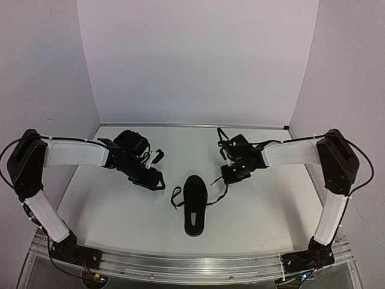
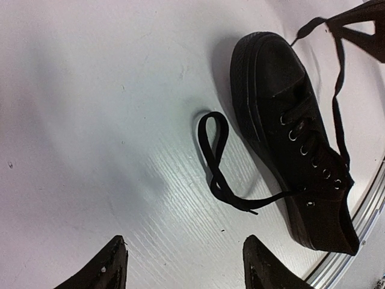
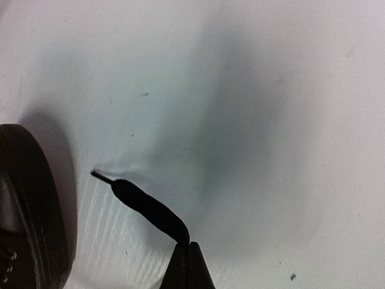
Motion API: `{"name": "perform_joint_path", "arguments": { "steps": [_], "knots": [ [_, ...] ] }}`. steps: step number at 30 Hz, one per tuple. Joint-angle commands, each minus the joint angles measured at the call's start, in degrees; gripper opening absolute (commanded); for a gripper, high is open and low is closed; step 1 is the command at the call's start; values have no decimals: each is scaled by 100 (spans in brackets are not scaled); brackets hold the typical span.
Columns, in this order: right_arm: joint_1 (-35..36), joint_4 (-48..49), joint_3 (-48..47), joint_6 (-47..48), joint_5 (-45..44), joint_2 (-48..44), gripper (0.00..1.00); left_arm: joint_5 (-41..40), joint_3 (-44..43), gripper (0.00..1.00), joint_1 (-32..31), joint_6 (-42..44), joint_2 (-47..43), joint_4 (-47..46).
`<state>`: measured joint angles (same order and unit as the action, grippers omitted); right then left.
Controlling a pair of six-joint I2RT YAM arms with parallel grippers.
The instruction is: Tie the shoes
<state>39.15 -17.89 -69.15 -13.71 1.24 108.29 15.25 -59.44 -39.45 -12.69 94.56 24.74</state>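
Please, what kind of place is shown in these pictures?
Probably a lab robot cell: plain white panels enclose a white table, two arms are bolted to an aluminium rail, and one black shoe lies there.

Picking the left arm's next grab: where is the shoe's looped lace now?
The looped lace lies on the table, just left of the shoe in the top view, between it and the open left hand.

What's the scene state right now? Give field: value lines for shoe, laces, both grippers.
shoe: one black shoe in view, mid-table, untied
loose lace: loop lying flat on the table, on the shoe's left
held lace: end runs from the shoe's right side to the right gripper
left gripper: open, empty, near the loose lace
right gripper: shut on held lace
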Motion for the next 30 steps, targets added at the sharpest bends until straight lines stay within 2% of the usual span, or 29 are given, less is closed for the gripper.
{"name": "perform_joint_path", "arguments": {
  "steps": [1, 5, 11, 15, 27, 30],
  "knots": [
    [-56, 222, 626, -538, -257, -1035, 0, -172, -20, 62, -280, 224, -123, 243],
    [-63, 342, 990, -745, -190, -1387, 0, -40, 150, 59, -608, 105, -58, 82],
    [-66, 441, 1122, -815, -99, -1435, 0, 120, 311, 56, -809, -458, 82, -565],
    [-66, 492, 1140, -830, 25, -1389, 0, -70, 18, 52, -845, -685, 413, -595],
    [-66, 514, 1168, -835, -15, -1319, 0, -385, -478, 49, -1038, -907, 1197, -579],
    [-64, 507, 1178, -823, -44, -1325, 0, -609, -549, 43, -1038, -908, 1261, -361]
  ]
}}
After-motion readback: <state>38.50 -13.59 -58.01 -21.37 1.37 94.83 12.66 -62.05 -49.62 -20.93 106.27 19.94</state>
